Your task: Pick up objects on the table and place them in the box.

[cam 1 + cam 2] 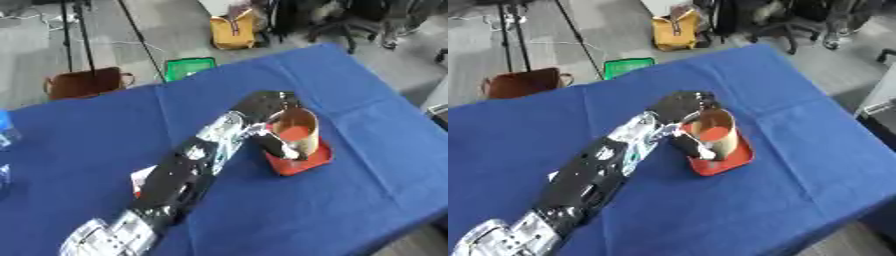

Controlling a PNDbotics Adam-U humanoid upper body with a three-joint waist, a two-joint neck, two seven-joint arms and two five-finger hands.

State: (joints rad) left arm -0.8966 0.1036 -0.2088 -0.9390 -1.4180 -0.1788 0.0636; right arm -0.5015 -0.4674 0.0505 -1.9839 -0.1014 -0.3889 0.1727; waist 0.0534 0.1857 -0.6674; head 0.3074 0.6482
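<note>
Near the table's middle, one red box held one tan cup. Only the left eye view clearly showed a white and red object half-hidden beside the arm, toward the left edge. One left hand curled round the cup, thumb inside the box.
</note>
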